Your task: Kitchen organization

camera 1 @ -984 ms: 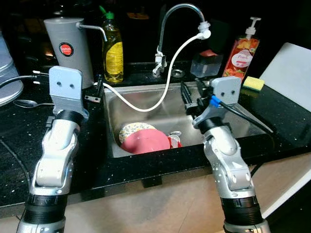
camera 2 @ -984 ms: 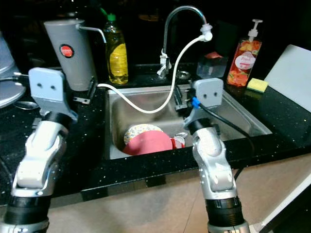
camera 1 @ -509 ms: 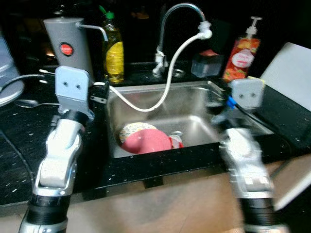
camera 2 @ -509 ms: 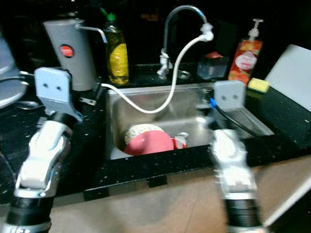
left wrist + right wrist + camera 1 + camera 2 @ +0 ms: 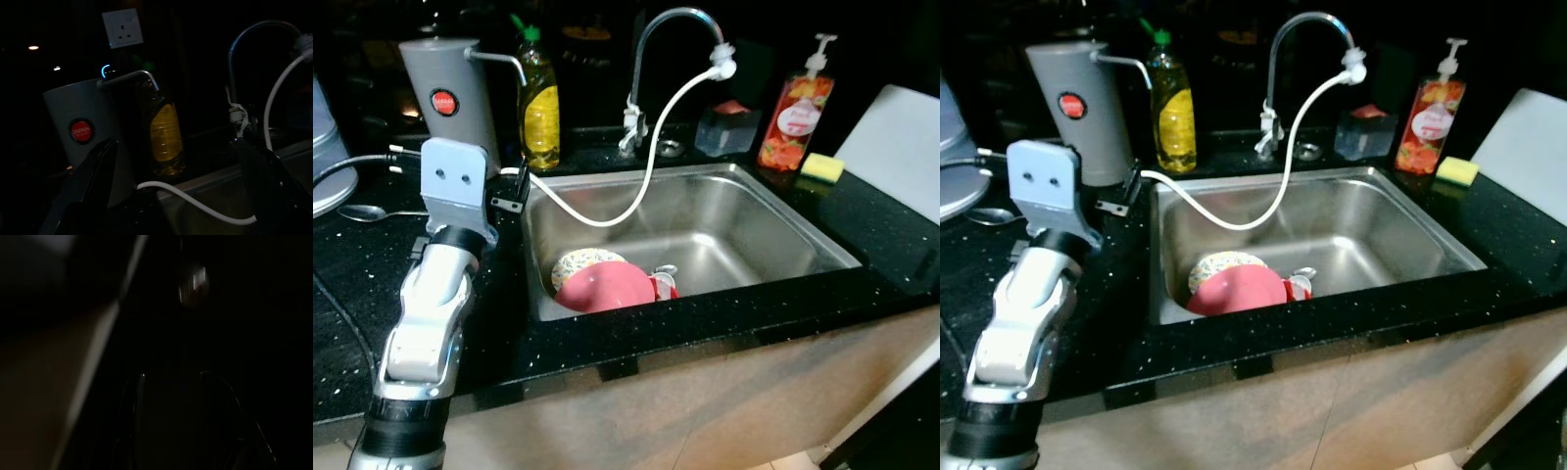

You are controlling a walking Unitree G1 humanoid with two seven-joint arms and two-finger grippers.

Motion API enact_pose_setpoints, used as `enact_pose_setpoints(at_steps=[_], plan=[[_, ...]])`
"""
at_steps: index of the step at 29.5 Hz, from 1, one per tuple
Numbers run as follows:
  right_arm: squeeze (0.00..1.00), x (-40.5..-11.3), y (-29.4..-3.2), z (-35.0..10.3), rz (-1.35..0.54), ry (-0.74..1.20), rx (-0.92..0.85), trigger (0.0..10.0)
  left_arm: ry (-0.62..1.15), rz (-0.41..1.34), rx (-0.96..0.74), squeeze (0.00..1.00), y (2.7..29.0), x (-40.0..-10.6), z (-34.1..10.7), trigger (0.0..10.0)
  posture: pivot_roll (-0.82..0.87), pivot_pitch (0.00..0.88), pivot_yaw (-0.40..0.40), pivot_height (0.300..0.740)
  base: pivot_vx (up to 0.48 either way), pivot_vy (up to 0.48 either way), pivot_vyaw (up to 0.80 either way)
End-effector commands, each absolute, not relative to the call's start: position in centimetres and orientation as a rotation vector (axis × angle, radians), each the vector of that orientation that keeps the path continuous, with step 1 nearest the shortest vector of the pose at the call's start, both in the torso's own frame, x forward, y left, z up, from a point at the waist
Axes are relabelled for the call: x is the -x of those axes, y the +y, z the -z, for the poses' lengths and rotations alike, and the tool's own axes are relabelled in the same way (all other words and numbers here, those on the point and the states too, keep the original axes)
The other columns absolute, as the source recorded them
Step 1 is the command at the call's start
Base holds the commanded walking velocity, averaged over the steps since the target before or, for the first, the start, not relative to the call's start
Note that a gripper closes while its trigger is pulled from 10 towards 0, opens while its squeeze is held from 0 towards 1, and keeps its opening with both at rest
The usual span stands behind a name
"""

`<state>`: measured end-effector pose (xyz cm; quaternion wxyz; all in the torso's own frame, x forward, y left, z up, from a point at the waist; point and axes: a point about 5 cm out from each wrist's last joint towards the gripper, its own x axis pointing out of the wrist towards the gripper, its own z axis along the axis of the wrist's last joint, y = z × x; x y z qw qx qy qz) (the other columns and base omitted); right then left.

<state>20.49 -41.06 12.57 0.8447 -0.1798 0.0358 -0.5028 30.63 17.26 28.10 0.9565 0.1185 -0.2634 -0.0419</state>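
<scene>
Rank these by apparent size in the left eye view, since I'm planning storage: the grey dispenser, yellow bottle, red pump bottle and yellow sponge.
1. grey dispenser, largest.
2. yellow bottle and red pump bottle: look alike in size, so unranked.
3. yellow sponge, smallest.

Brushed steel sink [image 5: 773, 211]; glossy speckled black counter [image 5: 891, 230]; chrome faucet [image 5: 651, 44].

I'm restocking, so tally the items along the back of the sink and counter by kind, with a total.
Bottles: 2, a yellow dish soap bottle and a red pump bottle
Sponges: 1, a yellow sponge
Grey dispensers: 1
Clear boxes: 1
Total: 5
</scene>
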Motion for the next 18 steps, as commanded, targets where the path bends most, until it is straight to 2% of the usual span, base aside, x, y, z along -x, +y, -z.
enact_pose_setpoints(at_steps=[1,2,3,5,6,7,9,10,12,13,15,16,17,18], plan=[[0.0,-19.8,-41.2,-11.4,1.083,0.11,0.349,10.0,-0.514,0.088,-0.252,0.0,17.2,-30.8,-27.7,10.0,-0.1,0.023,-0.036,0.74,0.0,0.0,0.0],[0.0,-18.6,-41.3,-9.6,1.12,0.182,0.356,10.0,-0.513,0.087,-0.251,0.0,17.2,-30.8,-27.7,10.0,-0.1,0.023,-0.037,0.74,0.0,0.0,0.0],[0.0,-18.6,-41.3,-9.6,1.12,0.182,0.356,10.0,-0.513,0.087,-0.251,0.0,17.2,-30.8,-27.7,10.0,-0.1,0.023,-0.037,0.74,0.0,0.0,0.0],[0.0,-15.4,-41.2,-5.5,1.167,0.358,0.35,10.0,-0.511,0.087,-0.247,0.0,17.2,-30.8,-27.6,10.0,-0.11,0.027,-0.036,0.74,0.0,0.0,0.0],[0.0,-15.4,-41.2,-5.5,1.167,0.358,0.35,10.0,-0.511,0.087,-0.247,0.0,17.2,-30.8,-27.6,10.0,-0.11,0.027,-0.036,0.74,0.0,0.0,0.0],[0.0,-14.6,-40.5,-3.6,1.118,0.437,0.319,10.0,-0.51,0.088,-0.246,0.0,17.2,-30.8,-27.6,10.0,-0.11,0.026,-0.034,0.74,0.0,0.0,0.0],[0.0,-14.6,-40.5,-3.6,1.118,0.437,0.319,10.0,-0.51,0.088,-0.246,0.0,17.2,-30.8,-27.6,10.0,-0.11,0.026,-0.034,0.74,0.0,0.0,0.0],[0.0,-14.3,-39.6,-2.0,1.052,0.506,0.276,10.0,-0.509,0.088,-0.246,0.0,17.1,-30.8,-27.6,10.0,-0.11,0.026,-0.034,0.74,0.0,0.0,0.0],[0.0,-14.3,-39.6,-2.0,1.052,0.506,0.276,10.0,-0.509,0.088,-0.246,0.0,17.1,-30.8,-27.6,10.0,-0.11,0.026,-0.034,0.74,0.0,0.0,0.0],[0.0,-14.8,-36.5,1.2,0.833,0.632,0.198,10.0,-0.51,0.089,-0.244,0.0,17.1,-30.8,-27.6,10.0,-0.11,0.027,-0.036,0.74,0.0,0.0,0.0],[0.0,-14.8,-36.5,1.2,0.833,0.632,0.198,10.0,-0.51,0.089,-0.244,0.0,17.1,-30.8,-27.6,10.0,-0.11,0.027,-0.036,0.74,0.0,0.0,0.0],[0.0,-14.9,-33.2,3.8,0.622,0.739,0.152,10.0,-0.51,0.089,-0.242,0.0,17.0,-30.9,-27.6,10.0,-0.11,0.023,-0.036,0.74,0.0,0.0,0.0],[0.0,-14.9,-33.2,3.8,0.622,0.739,0.152,10.0,-0.51,0.089,-0.242,0.0,17.0,-30.9,-27.6,10.0,-0.11,0.023,-0.036,0.74,0.0,0.0,0.0],[0.0,-14.6,-29.9,6.0,0.436,0.838,0.121,10.0,-0.511,0.089,-0.239,0.0,17.0,-31.0,-27.6,10.0,-0.12,0.021,-0.037,0.74,0.0,0.0,0.0]])
